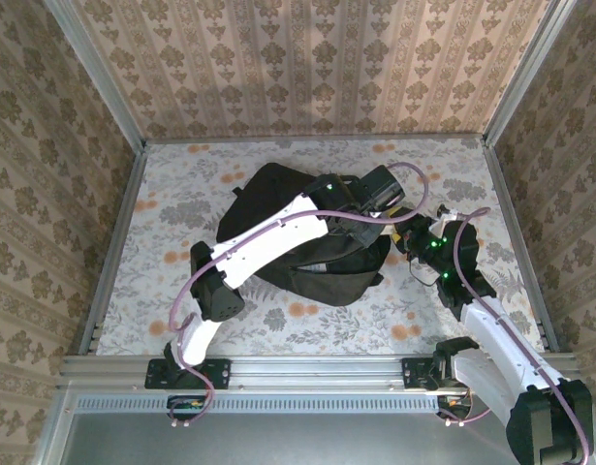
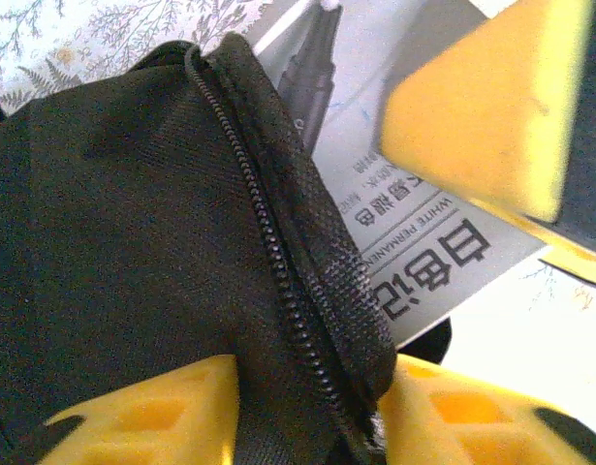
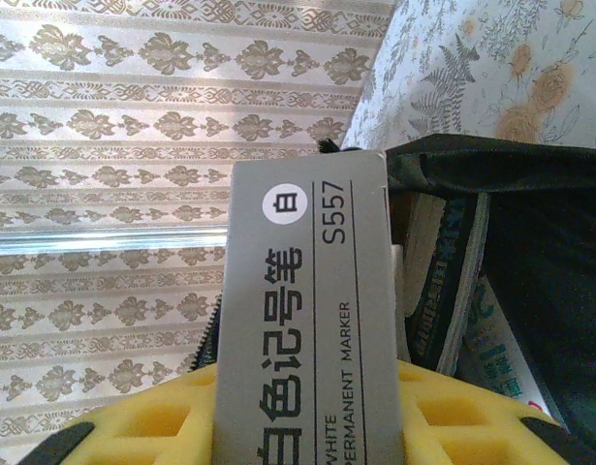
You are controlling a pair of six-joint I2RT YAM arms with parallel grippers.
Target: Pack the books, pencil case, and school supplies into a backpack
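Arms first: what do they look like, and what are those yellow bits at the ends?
Both the left arm and right arm have white shells between black joints. A lilac cable loops along each, and small green lights glow near the wrists. The fingers are yellow, with a moulded grid of hollows.

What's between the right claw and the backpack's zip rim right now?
The grey marker box, held in the right claw. The left wrist view shows the box passing behind the zip rim of the backpack.
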